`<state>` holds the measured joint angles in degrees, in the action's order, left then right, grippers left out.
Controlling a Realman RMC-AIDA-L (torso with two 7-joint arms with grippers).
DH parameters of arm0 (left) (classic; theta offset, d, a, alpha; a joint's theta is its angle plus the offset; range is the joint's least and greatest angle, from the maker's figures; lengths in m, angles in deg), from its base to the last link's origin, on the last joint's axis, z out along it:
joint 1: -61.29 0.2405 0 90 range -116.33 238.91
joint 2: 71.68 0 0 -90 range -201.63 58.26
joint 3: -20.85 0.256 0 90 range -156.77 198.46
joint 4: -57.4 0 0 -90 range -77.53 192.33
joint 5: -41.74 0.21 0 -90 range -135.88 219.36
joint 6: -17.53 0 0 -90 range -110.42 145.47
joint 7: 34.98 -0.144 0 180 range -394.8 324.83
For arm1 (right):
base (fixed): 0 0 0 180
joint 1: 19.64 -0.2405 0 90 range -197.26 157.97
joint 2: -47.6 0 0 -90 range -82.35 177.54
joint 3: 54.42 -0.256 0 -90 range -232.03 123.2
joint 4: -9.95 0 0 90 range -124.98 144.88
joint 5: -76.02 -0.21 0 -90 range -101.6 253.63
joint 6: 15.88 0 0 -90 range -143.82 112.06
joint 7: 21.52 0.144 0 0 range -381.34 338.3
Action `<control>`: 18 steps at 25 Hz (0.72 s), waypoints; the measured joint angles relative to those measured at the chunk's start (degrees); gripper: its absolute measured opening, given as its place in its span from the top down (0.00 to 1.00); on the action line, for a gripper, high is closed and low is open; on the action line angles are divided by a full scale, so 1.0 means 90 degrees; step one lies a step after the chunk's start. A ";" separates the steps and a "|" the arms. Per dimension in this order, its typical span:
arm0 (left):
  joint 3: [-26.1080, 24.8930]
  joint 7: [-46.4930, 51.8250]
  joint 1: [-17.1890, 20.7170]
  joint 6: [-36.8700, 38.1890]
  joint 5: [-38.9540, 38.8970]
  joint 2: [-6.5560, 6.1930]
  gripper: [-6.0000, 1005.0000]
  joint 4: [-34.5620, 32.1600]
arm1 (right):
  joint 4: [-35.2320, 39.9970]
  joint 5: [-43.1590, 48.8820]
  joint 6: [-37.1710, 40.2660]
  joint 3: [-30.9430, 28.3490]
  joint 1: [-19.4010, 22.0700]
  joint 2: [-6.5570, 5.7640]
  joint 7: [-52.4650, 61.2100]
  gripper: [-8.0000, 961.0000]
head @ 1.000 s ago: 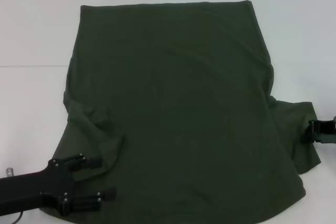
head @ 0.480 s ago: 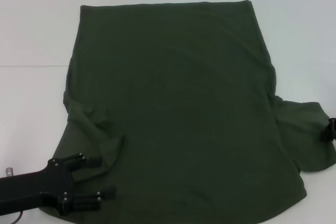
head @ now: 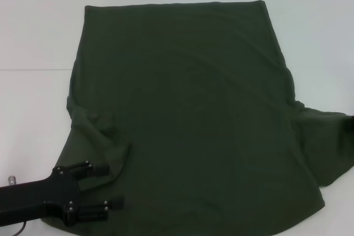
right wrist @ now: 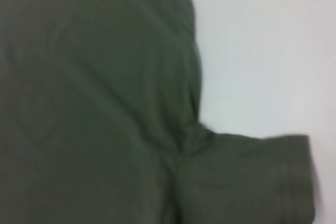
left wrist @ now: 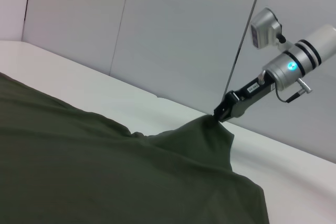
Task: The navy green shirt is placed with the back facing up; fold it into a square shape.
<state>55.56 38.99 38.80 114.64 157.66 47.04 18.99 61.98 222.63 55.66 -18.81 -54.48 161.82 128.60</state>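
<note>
While the navy green shirt (head: 188,114) lies spread flat over the white table (head: 33,37), its right sleeve is drawn out toward three o'clock, pinched at its tip by the clenched right gripper (left wrist: 221,114), seen from the left wrist view. The left gripper (head: 108,187) sits at seven o'clock, fingers parted over the folded-in left sleeve.
</note>
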 joint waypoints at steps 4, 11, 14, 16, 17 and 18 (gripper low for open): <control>0.0001 0.0057 -0.0007 0.0000 0.0000 0.0000 0.11 0.0000 | 0.0002 -0.0272 0.0024 0.0019 -0.0065 -0.0001 -0.0107 0.97; 0.0001 0.0085 -0.0012 -0.0009 0.0000 0.0000 0.11 0.0000 | -0.0017 -0.0641 0.0173 0.0241 -0.0385 0.0084 -0.0276 0.97; 0.0001 0.0090 -0.0011 -0.0010 0.0000 0.0000 0.11 0.0000 | -0.0068 -0.0646 0.0194 0.0531 -0.0562 0.0182 -0.0271 0.97; 0.0001 0.0092 -0.0011 -0.0010 0.0000 0.0000 0.11 0.0000 | -0.0079 -0.0641 0.0197 0.0775 -0.0701 0.0317 -0.0253 0.97; 0.0000 0.0094 -0.0011 -0.0011 0.0000 0.0000 0.11 0.0000 | -0.0081 -0.0633 0.0196 0.0853 -0.0761 0.0367 -0.0251 0.97; 0.0001 0.0101 -0.0010 -0.0011 0.0000 0.0000 0.11 0.0000 | -0.0083 -0.0624 0.0197 0.0919 -0.0808 0.0413 -0.0248 0.97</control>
<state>55.56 39.90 38.71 114.55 157.66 47.04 18.99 61.23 217.02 57.43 -10.54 -61.76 165.54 126.37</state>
